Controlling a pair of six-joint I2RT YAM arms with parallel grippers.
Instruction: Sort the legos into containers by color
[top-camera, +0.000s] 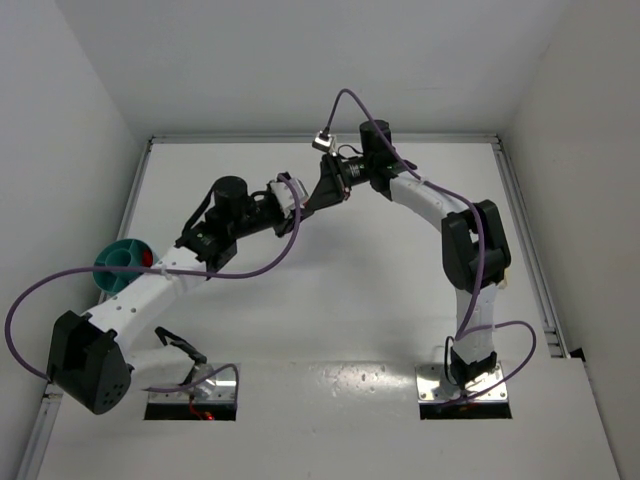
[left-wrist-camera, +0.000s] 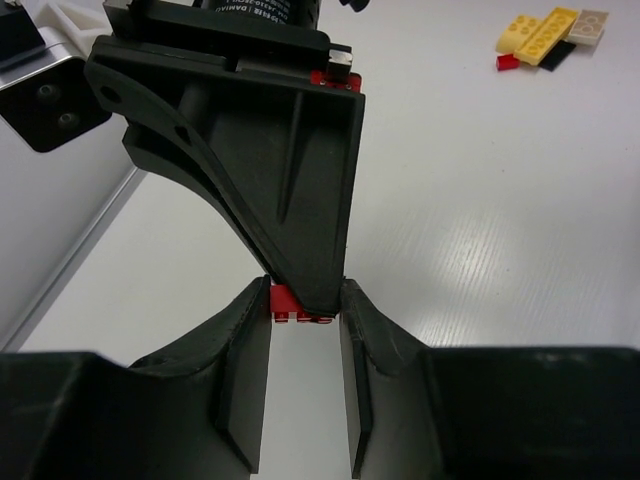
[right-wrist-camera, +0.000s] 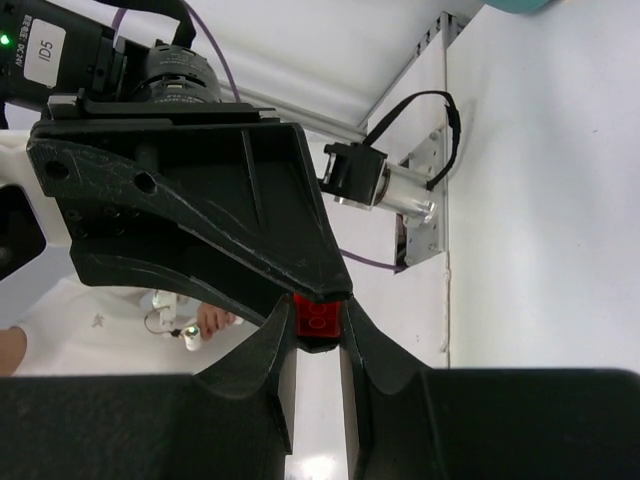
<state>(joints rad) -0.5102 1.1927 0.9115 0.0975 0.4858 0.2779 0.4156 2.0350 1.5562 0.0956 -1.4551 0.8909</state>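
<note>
Both grippers meet tip to tip in mid-air above the far middle of the table. My left gripper (top-camera: 303, 197) and my right gripper (top-camera: 322, 190) both close on one small red lego (left-wrist-camera: 285, 305). In the right wrist view the red lego (right-wrist-camera: 320, 318) fills the gap between my right gripper's tips (right-wrist-camera: 320, 325). In the left wrist view it sits between my left gripper's tips (left-wrist-camera: 305, 300), partly hidden by the right gripper's fingers (left-wrist-camera: 285, 180). Loose yellow legos (left-wrist-camera: 545, 35), a small red one (left-wrist-camera: 508, 62) and a pale one (left-wrist-camera: 588, 25) lie on the table. The teal bowl (top-camera: 122, 262) stands at the left.
The teal bowl is partly hidden under the left arm, and something red (top-camera: 148, 258) shows in it. White walls close in the table on three sides. The silver base plates (top-camera: 455, 385) are at the near edge. Purple cables loop round both arms.
</note>
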